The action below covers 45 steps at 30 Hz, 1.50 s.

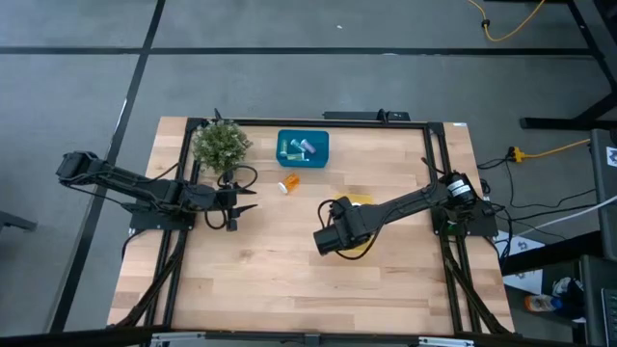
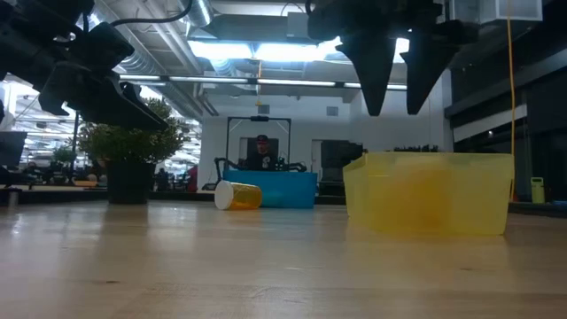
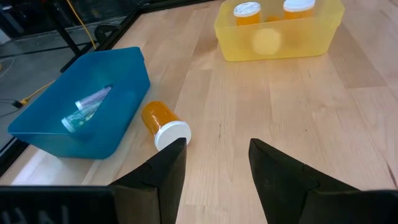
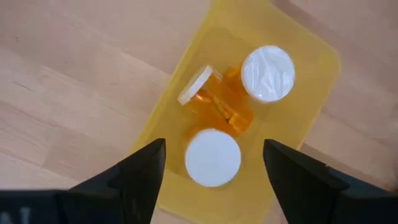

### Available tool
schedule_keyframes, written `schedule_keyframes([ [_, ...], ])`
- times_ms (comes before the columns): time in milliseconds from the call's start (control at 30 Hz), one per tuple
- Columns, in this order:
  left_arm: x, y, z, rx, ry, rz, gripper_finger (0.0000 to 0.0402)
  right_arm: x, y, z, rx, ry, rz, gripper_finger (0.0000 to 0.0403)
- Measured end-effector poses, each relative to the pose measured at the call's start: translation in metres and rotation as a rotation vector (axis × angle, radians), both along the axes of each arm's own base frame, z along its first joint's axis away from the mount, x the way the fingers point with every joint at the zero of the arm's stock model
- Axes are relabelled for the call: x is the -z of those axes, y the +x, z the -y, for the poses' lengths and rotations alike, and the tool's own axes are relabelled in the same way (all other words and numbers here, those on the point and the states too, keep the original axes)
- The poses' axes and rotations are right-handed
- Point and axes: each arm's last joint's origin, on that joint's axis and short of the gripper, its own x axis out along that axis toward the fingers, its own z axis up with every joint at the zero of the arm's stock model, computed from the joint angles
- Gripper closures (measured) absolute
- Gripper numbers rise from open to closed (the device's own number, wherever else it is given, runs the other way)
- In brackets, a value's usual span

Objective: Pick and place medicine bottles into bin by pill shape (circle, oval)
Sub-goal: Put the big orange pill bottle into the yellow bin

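Orange bottle (image 3: 163,123), white-capped: found lying on its side on the table (image 1: 289,260), just beside the blue bin (image 3: 118,93), well apart from the yellow bin (image 4: 199,56).

Blue bin contents: pale teal and green bottles (image 3: 87,107), lying flat; the count cannot be made out with certainty.

Yellow bin contents: three orange bottles (image 4: 214,155), two seen cap-up, one tipped between them.

Left gripper (image 3: 214,163): held near the fallen bottle, jaws parted and empty.

Right gripper (image 4: 214,163): poised above the yellow bin, jaws spread, nothing held.

Potted plant (image 1: 221,145): stood near the blue bin.

Handling, as judged: the bottle is taken to be light, rigid plastic, smooth and prone to rolling. A hold across the cylindrical body, near the middle, with fingers set square to its axis, is advised; the cap edge is best avoided.
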Motion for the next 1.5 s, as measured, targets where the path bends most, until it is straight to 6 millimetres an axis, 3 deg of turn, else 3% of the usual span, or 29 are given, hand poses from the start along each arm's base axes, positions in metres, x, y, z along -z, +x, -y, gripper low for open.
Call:
schedule_keyframes([
  [133, 0.000, 0.000, 0.000, 0.000, 0.000, 0.000, 0.0233, -0.001, 0.002, 0.002, -0.031, -0.081, 0.028, 0.0131],
  [400, 0.000, 0.000, 0.000, 0.000, 0.000, 0.000, 0.0233, -0.003, 0.030, 0.014, -0.363, -0.172, 0.151, 0.0131],
  [800, 0.000, 0.000, 0.000, 0.000, 0.000, 0.001, 0.0233, -0.003, 0.080, 0.061, -0.739, -0.287, 0.303, 0.0131],
  [1000, 0.000, 0.000, 0.000, 0.000, -0.001, 0.003, 0.0233, 0.020, 0.098, 0.080, -0.941, -0.272, 0.262, 0.0131],
  [1167, 0.000, 0.000, 0.000, 0.000, 0.000, 0.003, 0.0233, 0.035, 0.100, 0.090, -1.090, -0.301, 0.135, 0.0131],
  [1500, 0.000, 0.000, 0.000, 0.000, 0.000, 0.002, 0.0233, 0.037, 0.107, 0.102, -1.330, -0.385, 0.082, 0.0131],
])
